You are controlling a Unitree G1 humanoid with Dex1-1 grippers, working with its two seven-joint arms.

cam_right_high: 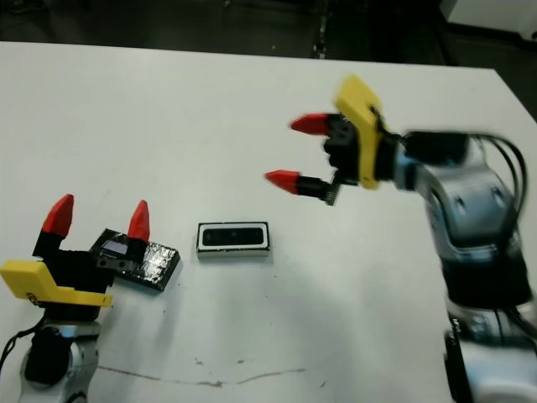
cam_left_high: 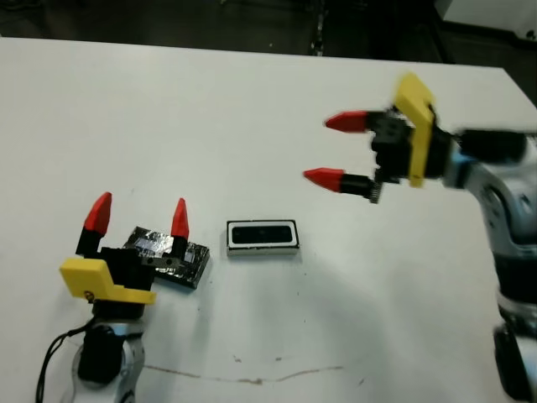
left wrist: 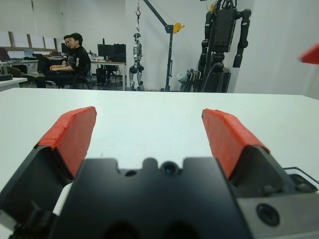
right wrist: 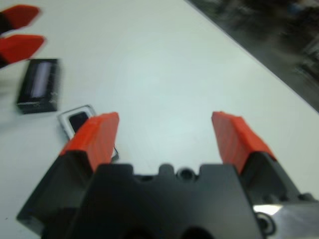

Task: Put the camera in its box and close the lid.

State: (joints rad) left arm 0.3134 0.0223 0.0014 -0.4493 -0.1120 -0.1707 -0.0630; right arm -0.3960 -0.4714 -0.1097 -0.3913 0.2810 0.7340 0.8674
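Head view first: the camera [cam_left_high: 262, 234] is lying inside the box [cam_left_high: 263, 248], near mid-table, so the first half looks done. The lid [cam_left_high: 168, 256] sits just to the box's left, uncovered box beside it, and the left gripper [cam_left_high: 138, 221] hovers right over that lid with its fingers spread wide, nothing in them. The right gripper [cam_right_high: 300, 153] hangs up in the air, beyond and to the right of the box, well apart from it, also wide open and empty.

Left wrist view: two red fingers [left wrist: 72, 134] parted wide over bare table [left wrist: 149, 112], people seated far behind; the lid is hidden below the gripper body.

Right wrist view: fingers [right wrist: 97, 134] open wide, box [right wrist: 75, 119] and lid [right wrist: 40, 84] visible beyond.

My read: closing is the step in hand. Next the left gripper needs to drop, pinch the lid across its narrow sides, lift it and square it over the box
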